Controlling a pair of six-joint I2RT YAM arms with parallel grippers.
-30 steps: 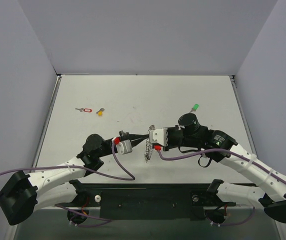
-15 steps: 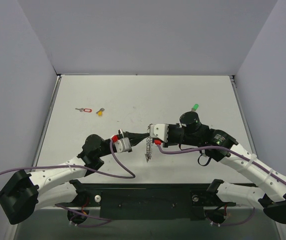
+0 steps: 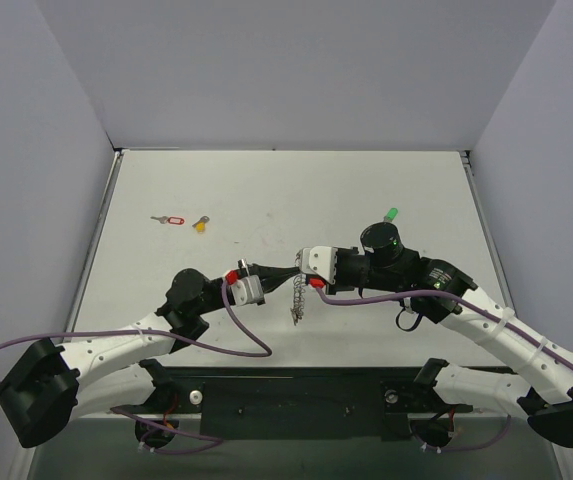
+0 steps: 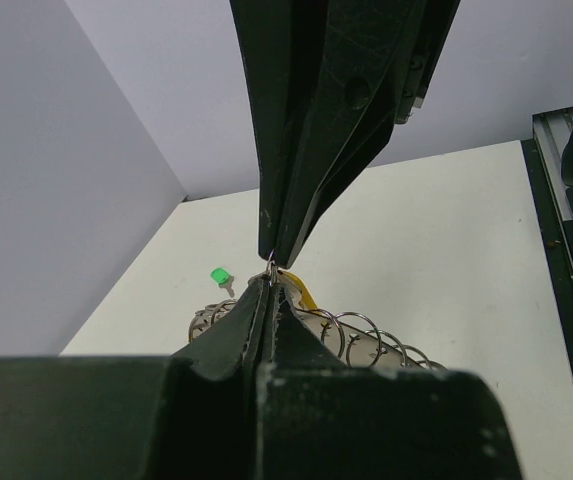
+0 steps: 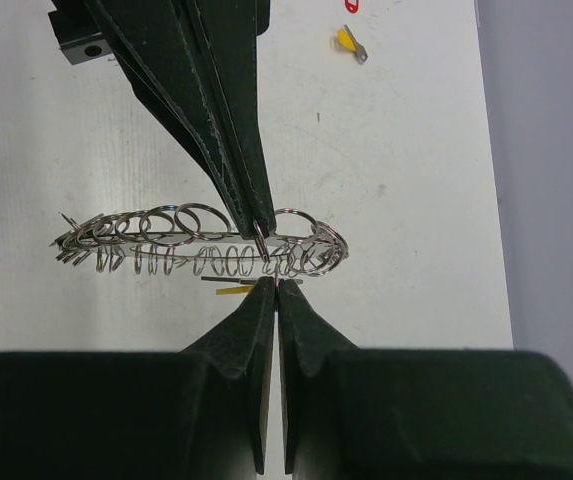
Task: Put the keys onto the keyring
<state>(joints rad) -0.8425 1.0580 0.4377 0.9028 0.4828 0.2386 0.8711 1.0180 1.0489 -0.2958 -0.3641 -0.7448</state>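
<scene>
L pincer (image 4: 269,287) nips floppy silver link keyring (image 5: 206,262); R pincer (image 5: 270,286) closed, contents unclear. Hold loop steady, don't twist.

The keyring (image 3: 297,298), a floppy silver chain of many small wire loops, hangs in a drooping string over the middle of the tabletop, nearer its near edge. A red-tagged key (image 3: 169,220) and a yellow-headed key (image 3: 201,224) lie flat, just beside each other, towards the left edge. A green-headed key (image 3: 390,215) lies right of centre.
</scene>
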